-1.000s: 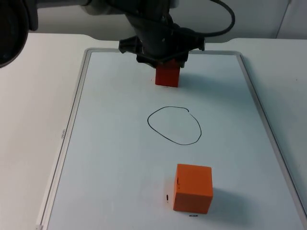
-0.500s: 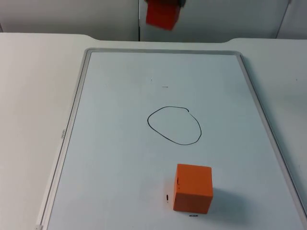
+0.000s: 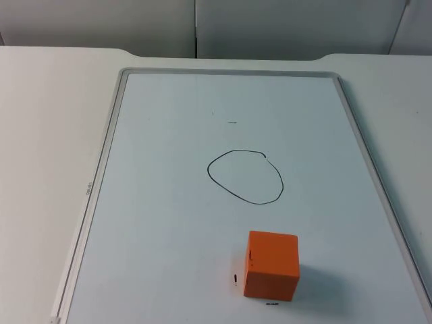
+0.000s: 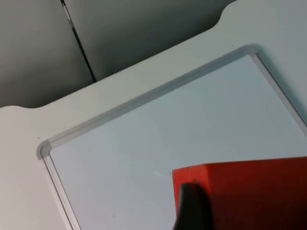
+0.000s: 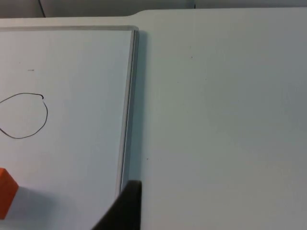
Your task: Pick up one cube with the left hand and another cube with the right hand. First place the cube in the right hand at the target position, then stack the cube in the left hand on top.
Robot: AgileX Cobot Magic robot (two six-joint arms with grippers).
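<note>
One orange cube (image 3: 271, 264) rests on the whiteboard (image 3: 108, 148) near its front edge, just in front of a hand-drawn black circle (image 3: 244, 177). A second, red cube (image 4: 249, 191) hangs high above the board's far corner, with my left gripper (image 4: 240, 221) shut on it; a black fingertip (image 4: 192, 208) presses its side. My right gripper (image 5: 127, 211) hovers over the bare table just right of the board's frame (image 5: 128, 105). From there the circle (image 5: 21, 116) and a corner of the resting cube (image 5: 5, 191) lie off to its side.
The whiteboard has a raised grey metal frame all around. White table surrounds it on the left and right. A grey partition wall (image 3: 196, 27) closes the back of the table.
My left arm lifted the far cube off the back of the board and carried it up out of the top view. The front cube has not moved.
</note>
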